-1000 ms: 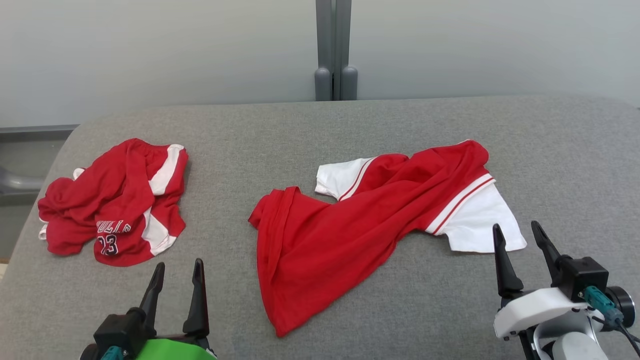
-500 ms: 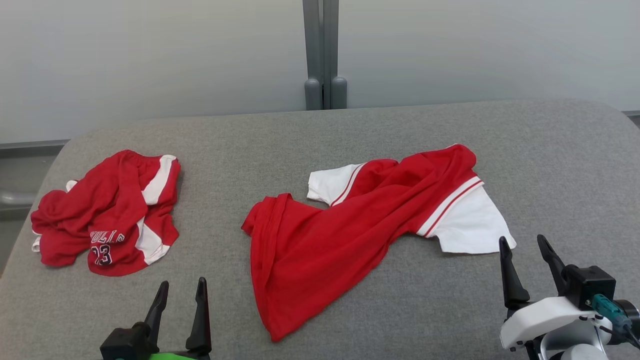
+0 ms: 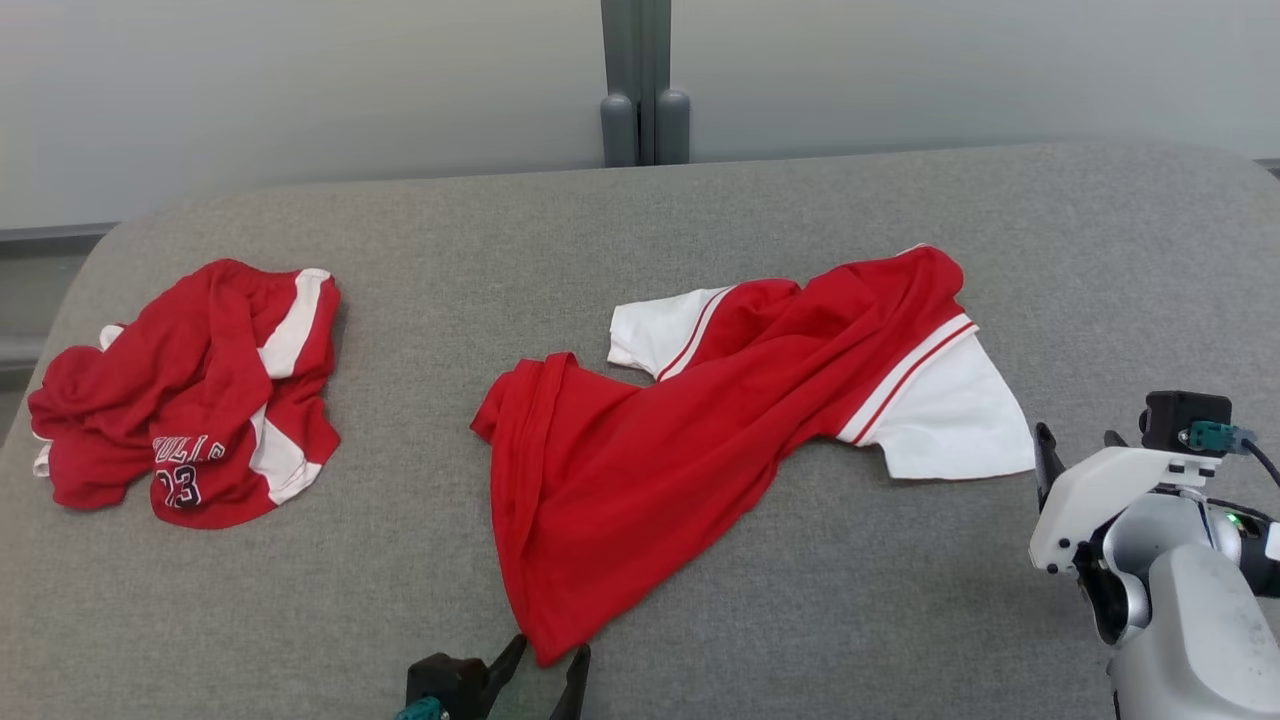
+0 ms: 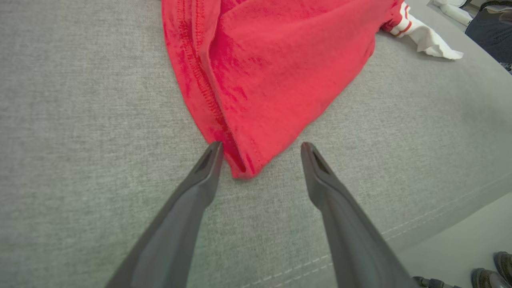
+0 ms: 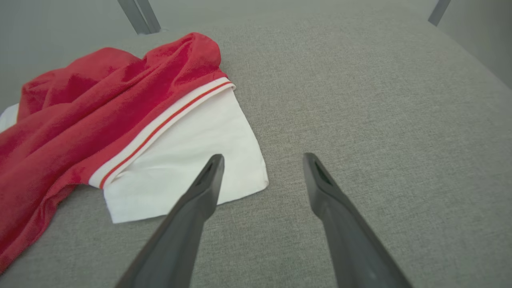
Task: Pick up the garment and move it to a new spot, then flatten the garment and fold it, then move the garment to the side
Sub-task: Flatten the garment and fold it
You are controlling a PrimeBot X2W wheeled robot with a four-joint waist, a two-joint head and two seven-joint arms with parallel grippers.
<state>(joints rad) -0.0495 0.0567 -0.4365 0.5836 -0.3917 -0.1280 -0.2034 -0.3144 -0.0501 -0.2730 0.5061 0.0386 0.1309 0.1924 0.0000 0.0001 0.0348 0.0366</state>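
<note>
Red cloth with white sleeves, the garment (image 3: 700,440) lies crumpled and half spread on the grey padded table (image 3: 400,600). My left gripper (image 4: 262,145) sits at the garment's near pointed corner. Its fingers are spread wide to either side of that hemmed tip, low over the cloth, with nothing clamped between them. Whether the left finger touches the hem I cannot tell. My right gripper (image 5: 263,156) is just beside the white sleeve (image 5: 184,160) on the garment's right. It is also spread wide and empty, one finger over the sleeve's corner and the other over bare table. Well to the left of the garment lies a second bundle, red shorts (image 3: 190,390) with white panels and the number 23, apart from it.
</note>
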